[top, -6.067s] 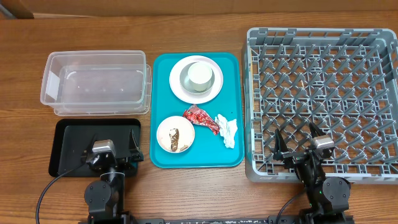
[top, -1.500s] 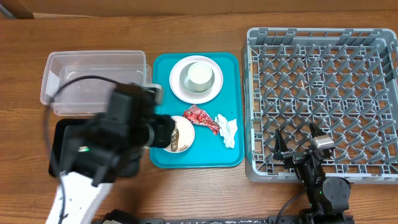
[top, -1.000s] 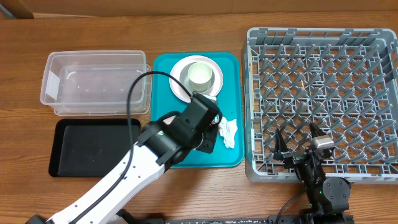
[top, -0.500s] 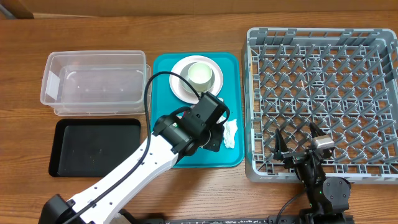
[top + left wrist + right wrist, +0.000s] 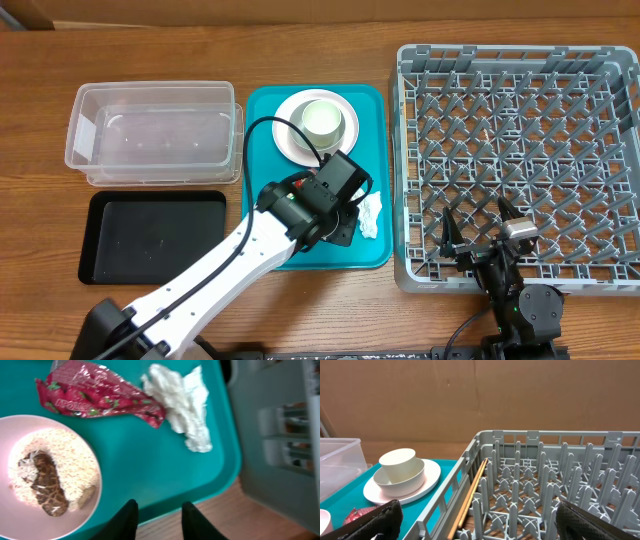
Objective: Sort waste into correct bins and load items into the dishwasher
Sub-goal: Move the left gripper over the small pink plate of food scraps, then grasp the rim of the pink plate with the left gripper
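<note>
The teal tray is taken as the reference on the wooden worktop. On its far half a round plate is seen, with a small bowl set on it and a cylindrical cup standing inside that bowl. On its near half a second small bowl is placed toward the left, holding white rice-like grains and a brown scrap. Just right of that bowl the crumpled red wrapper is laid on the tray, and the crumpled white napkin is found right of the wrapper, touching its end, close to the tray's right edge.

The left claw is held above the near edge of the tray, beside the rice bowl. Its two dark fingertips are seen slightly apart with nothing between them.

The clear tub is placed just left of the tray's far half, and the black tray just left of its near half. The grey dish rack is set just right of the tray. No dishes are seen among its pegs.

The right claw is parked over the near part of that rack, well right of the tray. Its fingers are spread wide and nothing is gripped.
</note>
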{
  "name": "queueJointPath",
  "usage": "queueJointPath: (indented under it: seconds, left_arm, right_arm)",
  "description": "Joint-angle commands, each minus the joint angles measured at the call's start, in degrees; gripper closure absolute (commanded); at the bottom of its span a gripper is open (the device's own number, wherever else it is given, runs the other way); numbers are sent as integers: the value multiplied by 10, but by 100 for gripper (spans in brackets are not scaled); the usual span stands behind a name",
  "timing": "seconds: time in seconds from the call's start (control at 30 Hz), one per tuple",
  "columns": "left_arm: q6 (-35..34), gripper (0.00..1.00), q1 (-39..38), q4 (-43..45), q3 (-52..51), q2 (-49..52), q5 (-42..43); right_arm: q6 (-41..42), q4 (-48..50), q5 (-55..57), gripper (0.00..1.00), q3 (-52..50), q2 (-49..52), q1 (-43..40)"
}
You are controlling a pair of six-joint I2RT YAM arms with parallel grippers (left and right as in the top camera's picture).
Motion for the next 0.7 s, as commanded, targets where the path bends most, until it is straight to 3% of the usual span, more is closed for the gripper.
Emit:
queueJointPath:
  seconds: [0.0,0.27,0.67]
  left_arm:
    - [0,67,-4,-3,-3,27,-70]
    - [1,65,-4,-3,-3,65,-117]
    - [2,74,-3,-7,-3,146,-118]
  right_arm:
    - [1,3,2,0,-6,-6,-2]
    - [1,3,2,0,-6,-6,-2]
    - [1,3,2,0,-6,-6,-2]
